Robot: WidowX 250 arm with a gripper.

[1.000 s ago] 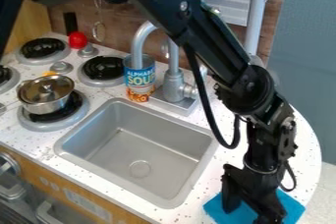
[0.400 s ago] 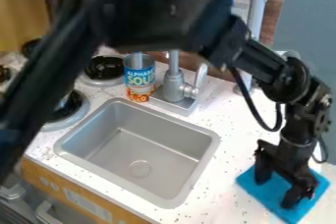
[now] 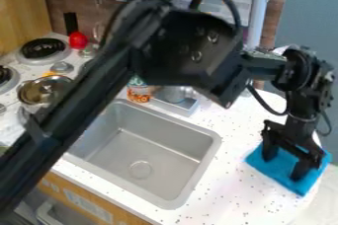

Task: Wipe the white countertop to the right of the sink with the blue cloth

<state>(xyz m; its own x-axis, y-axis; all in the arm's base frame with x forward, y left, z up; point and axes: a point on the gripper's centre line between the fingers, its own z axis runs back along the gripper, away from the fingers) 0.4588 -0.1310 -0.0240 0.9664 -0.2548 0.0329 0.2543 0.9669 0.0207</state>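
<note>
Item: one blue cloth [image 3: 316, 173], laid flat on the speckled counter [image 3: 231, 184], apart from the sink [image 3: 148, 152] and near the counter's outer edge. Judged light, thin and limp; not fragile, with little slip expected when dry. Best grip: a raised fold or corner, pinched; the flat middle was judged hard to take. Black gripper [image 3: 284, 168]: fingers spread apart, set down over the cloth, nothing seen clamped.

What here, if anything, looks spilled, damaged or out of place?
Nothing plainly stands out. The blue cloth lies under the end effector, near the rounded edge of the counter, whose specks seem like a pattern.
</note>
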